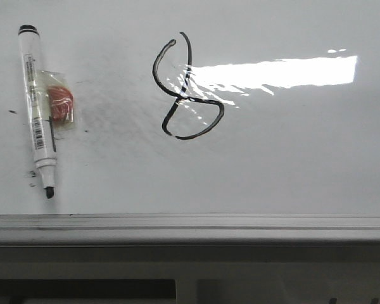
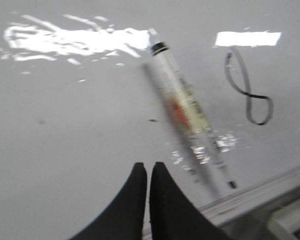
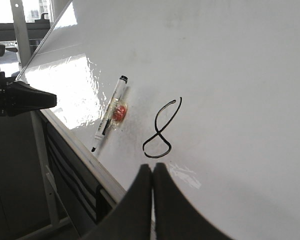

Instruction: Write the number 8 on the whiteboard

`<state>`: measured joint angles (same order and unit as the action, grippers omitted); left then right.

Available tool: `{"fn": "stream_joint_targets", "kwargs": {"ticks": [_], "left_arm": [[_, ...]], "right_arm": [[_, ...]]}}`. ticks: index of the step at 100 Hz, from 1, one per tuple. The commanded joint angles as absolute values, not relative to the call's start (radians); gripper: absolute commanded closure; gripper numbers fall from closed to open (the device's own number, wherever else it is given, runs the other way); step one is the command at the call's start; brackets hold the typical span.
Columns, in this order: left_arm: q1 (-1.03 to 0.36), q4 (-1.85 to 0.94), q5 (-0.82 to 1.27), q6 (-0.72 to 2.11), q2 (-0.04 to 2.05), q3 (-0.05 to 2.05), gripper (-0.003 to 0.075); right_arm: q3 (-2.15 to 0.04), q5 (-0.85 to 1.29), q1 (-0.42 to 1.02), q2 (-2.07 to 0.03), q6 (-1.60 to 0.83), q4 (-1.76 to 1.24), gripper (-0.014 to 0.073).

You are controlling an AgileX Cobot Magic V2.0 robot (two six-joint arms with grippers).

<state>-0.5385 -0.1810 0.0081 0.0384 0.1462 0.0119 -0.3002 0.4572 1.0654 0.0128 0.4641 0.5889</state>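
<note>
Number 8 (image 1: 187, 88) drawn on whiteboard (image 1: 291, 164); marker (image 1: 39, 107) apparently uncapped; both arms' fingers pressed together, empty.

Tilted black number 8 (image 1: 187, 88) on whiteboard (image 1: 291, 158)

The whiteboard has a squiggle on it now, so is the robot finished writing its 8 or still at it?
It looks finished. The number 8 is drawn on the whiteboard, though its top loop is not closed. The marker lies on the board, uncapped, apart from the figure. Left gripper and right gripper are shut and hold nothing. Nothing obvious remains.
</note>
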Motion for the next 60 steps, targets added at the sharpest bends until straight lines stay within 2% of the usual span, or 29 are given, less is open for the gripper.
{"fn": "stream_joint_targets", "kwargs": {"ticks": [1,8,33,48,60], "left_arm": [[-0.425,-0.12,-0.093,0.036,0.103,-0.007,0.0741],[-0.34,-0.081,-0.094,0.034,0.055,-0.034,0.0741],[-0.066,-0.069,0.133,0.032,-0.033,-0.034,0.0741],[-0.017,-0.084,0.288,0.032,-0.033,-0.034,0.0741],[-0.017,-0.074,0.287,0.032,-0.033,-0.034,0.0741]], "right_arm": [[-0.325,0.389,1.065,0.022,0.462,0.607,0.0657],[-0.325,0.389,1.065,0.022,0.462,0.607,0.0657],[-0.325,0.389,1.065,0.022,0.462,0.607,0.0657],[-0.325,0.389,1.065,0.022,0.462,0.607,0.0657],[-0.325,0.389,1.065,0.022,0.462,0.607,0.0657]]}}
